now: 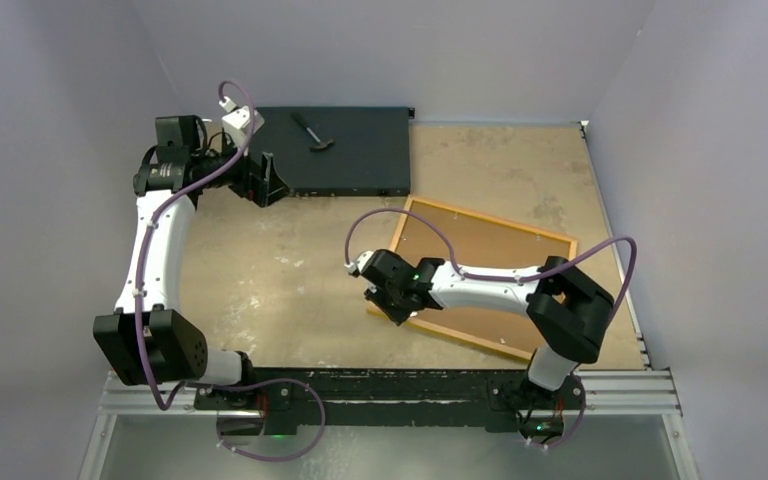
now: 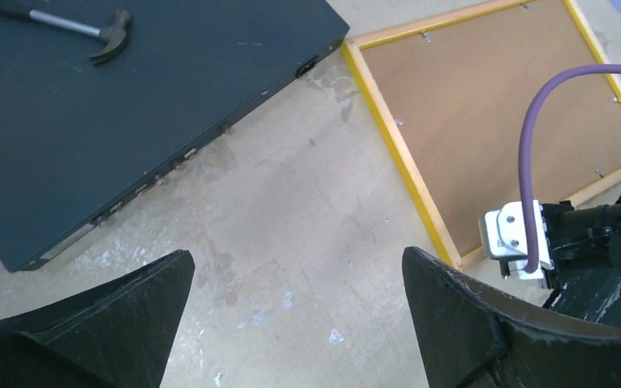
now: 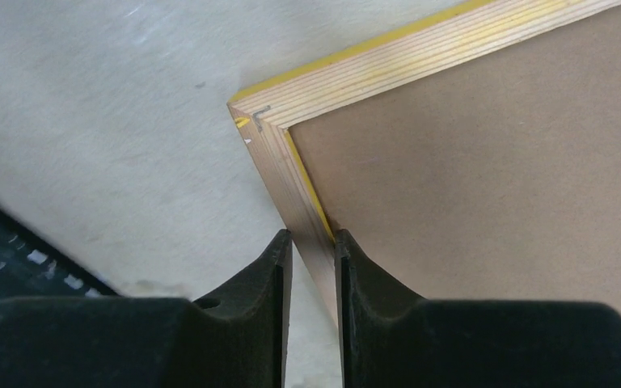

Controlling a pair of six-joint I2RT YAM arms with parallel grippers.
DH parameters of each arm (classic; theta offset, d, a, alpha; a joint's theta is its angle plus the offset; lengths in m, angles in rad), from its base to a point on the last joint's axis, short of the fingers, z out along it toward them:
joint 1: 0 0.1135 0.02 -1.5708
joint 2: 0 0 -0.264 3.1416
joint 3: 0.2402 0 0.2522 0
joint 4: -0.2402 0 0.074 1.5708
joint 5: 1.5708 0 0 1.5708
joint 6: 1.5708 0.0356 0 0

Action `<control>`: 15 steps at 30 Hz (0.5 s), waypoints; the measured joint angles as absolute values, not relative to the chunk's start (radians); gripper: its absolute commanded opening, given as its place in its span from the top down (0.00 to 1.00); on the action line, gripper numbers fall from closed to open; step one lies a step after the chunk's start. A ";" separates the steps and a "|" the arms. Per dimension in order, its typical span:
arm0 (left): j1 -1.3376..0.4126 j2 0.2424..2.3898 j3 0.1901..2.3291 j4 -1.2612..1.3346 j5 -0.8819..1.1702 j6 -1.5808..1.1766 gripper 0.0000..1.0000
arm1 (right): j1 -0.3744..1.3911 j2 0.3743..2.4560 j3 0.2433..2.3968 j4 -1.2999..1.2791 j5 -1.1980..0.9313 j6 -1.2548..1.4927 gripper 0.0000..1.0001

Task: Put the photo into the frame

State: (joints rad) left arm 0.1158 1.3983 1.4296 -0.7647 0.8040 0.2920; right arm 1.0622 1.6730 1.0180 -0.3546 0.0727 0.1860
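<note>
Tabletop from above: a bright yellow-orange rectangular picture frame (image 1: 490, 219) lies flat on the right half of the worn tan table (image 1: 280, 280), its brown backing board (image 1: 480, 250) facing up. The right gripper (image 1: 392, 312) sits at its near-left corner. The left gripper (image 1: 265, 180) hovers beside a flat black rectangular box (image 1: 350, 150) with a hammer (image 1: 312, 135) on it.

Left wrist view: the left gripper (image 2: 295, 259) is spread wide and holds nothing, above bare table between box and picture frame.

Right wrist view: the right gripper (image 3: 311, 238) is pinched narrowly on the picture frame's (image 3: 420, 61) wooden side rail, just below its corner.
</note>
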 measured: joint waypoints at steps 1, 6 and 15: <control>0.116 1.398 1.430 -0.766 0.818 0.302 0.00 | 1.070 1.673 1.023 -0.369 0.074 0.176 1.00; 0.116 1.398 1.429 -0.808 0.877 0.395 0.00 | 1.150 1.677 1.111 -0.431 -0.017 0.163 1.00; 0.117 1.376 1.376 -0.986 0.969 0.715 0.00 | 1.204 1.674 1.281 -0.390 -0.131 0.146 1.00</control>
State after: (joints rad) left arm 0.1165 1.3758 1.3762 -0.9863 0.9691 0.7147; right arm 1.2041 1.6745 1.2812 -0.3897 -0.1307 0.1463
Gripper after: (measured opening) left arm 0.995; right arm 0.214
